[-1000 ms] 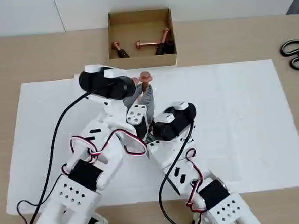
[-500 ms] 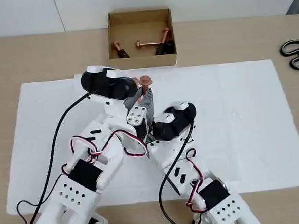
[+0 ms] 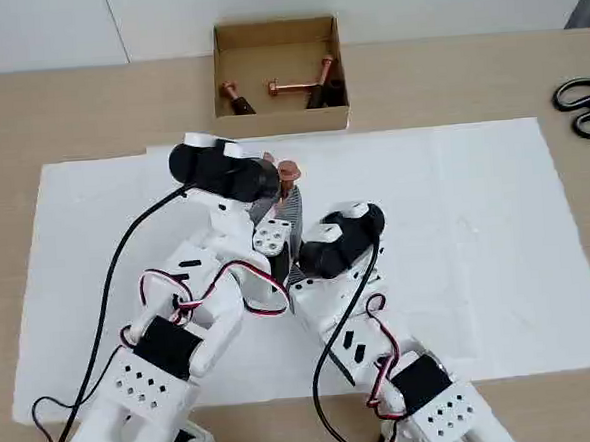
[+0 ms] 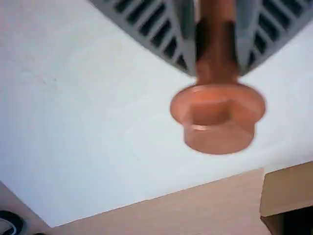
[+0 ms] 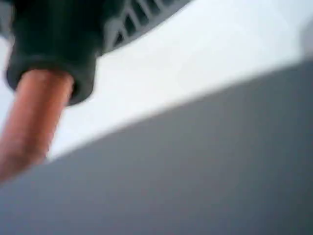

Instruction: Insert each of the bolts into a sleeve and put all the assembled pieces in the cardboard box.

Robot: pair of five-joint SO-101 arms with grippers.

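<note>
Two arms met at mid table (image 3: 87,103) over the white paper sheet (image 3: 476,230), a bit nearer than the cardboard box (image 3: 228,75). The left claw (image 4: 215,54) was clamped on a copper bolt (image 4: 217,117) by its shank, w/ the flanged head sticking out past the fingertips twd the box. The right claw (image 5: 68,44) gripped a black sleeve (image 5: 49,63), w/ copper shank poking out of its end. Assembled pieces (image 3: 312,85) lay inside the box at the far edge. Scissors (image 3: 580,103) sat far right, off the sheet.
</note>
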